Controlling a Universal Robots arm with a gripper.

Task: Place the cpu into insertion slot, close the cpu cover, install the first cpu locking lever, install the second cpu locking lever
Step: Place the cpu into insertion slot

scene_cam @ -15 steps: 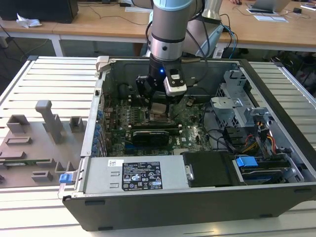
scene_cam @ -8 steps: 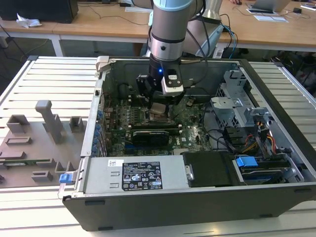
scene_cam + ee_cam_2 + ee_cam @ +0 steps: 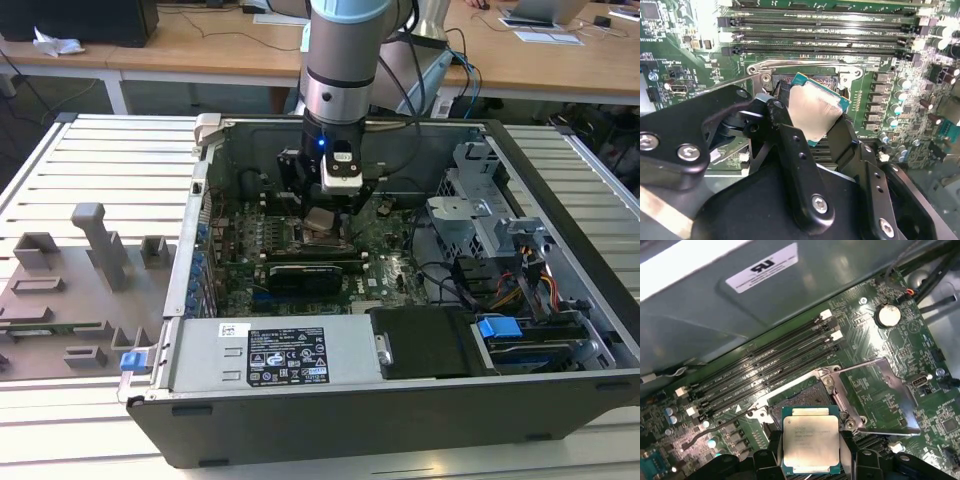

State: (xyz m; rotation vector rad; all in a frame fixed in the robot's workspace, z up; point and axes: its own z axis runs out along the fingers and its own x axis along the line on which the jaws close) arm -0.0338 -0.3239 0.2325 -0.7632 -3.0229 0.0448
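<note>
— Cpu, the small flat square chip with the silver-grey metal top (image 3: 810, 442): where do you have it?

— Between the two black fingers (image 3: 772, 452) of my claw (image 3: 811, 455), which is clamped on two opposite edges, metal top towards my wrist cameras. I pinch only the edges, so the underside is free for the contacts.

— And the socket?

— The small square insertion slot with its dark frame (image 3: 799, 399) lies bare on the green motherboard (image 3: 385, 250), just beside the long black memory slots (image 3: 770, 365). In the first wrist view the chip hangs over the slot's near edge. As far as I can judge it is not seated.

— Why is the cover thrown back?

— So that nothing lies across the slot. The thin dark-silver metal cpu cover (image 3: 842, 400), a frame with a window through its middle, is swung open to one side on its hinge.

— The levers?

— One thin wire locking lever (image 3: 715, 432) lies released, angled away from the socket on the side opposite the cover. I judge it has to be unhooked for the cover to stand open like that.
</note>
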